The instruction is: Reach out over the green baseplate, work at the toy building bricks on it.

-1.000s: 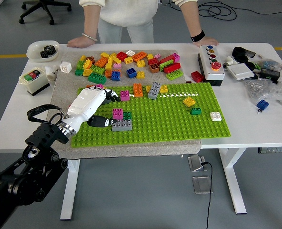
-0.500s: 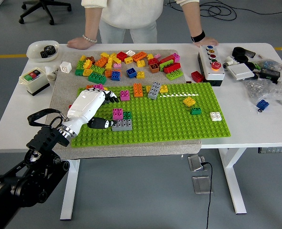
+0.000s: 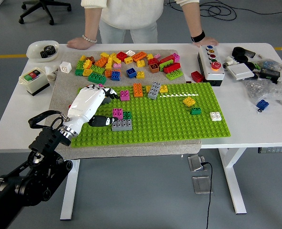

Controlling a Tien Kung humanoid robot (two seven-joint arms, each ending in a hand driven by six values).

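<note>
On the surface's [image 3: 17, 131] far left corner, a white bowl [image 3: 42, 49] holds dark small parts. Nearer, a grey mat [image 3: 65, 86] carries the green baseplate [image 3: 179, 121] and, beyond it, a heap of loose bricks [image 3: 126, 62]. More bricks stand on the baseplate; a pink brick [image 3: 117, 113] and a grey brick [image 3: 121, 125] lie just beside the left hand [image 3: 91, 106], whose fingers are loosely curled, grasping nothing. A person's hands [image 3: 79, 42] rest on the far edge. Grey floor surrounds the surface.
</note>
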